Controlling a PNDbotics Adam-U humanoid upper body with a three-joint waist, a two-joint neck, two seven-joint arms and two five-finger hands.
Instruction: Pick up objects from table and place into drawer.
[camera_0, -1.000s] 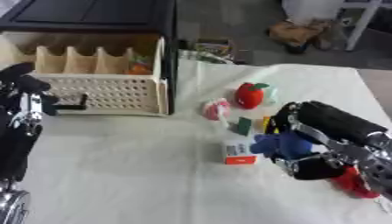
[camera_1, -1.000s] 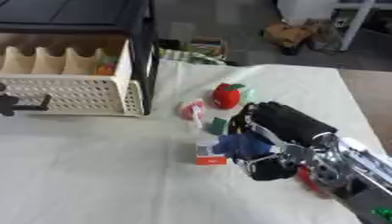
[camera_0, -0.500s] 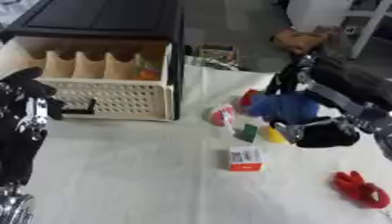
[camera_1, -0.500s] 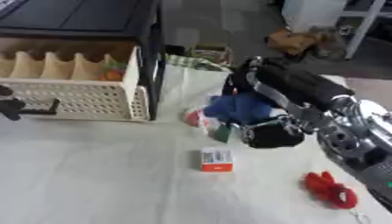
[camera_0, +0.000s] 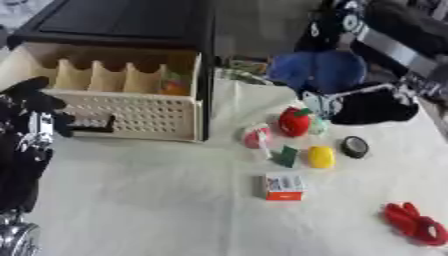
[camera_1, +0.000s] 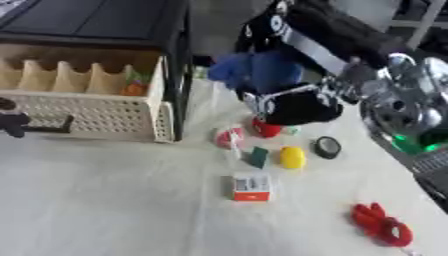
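A white worktop (camera_0: 157, 200) carries small items beside an open drawer (camera_0: 114, 100). The right hand (camera_0: 372, 102) holds a blue object (camera_0: 319, 70), fingers curled round it, above the toys. Left hand (camera_0: 31, 125) rests near the drawer front, its fingers indistinct.

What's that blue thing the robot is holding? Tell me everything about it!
The blue thing looks soft and rounded, like a plush toy or bundled cloth, in deep blue; what it is exactly can't be told. The robot's right hand holds it up in the air, black fingers curled under and around it. It hangs above the far side of the white table, right of the open drawer and above the red strawberry-like toy, touching nothing but the hand.
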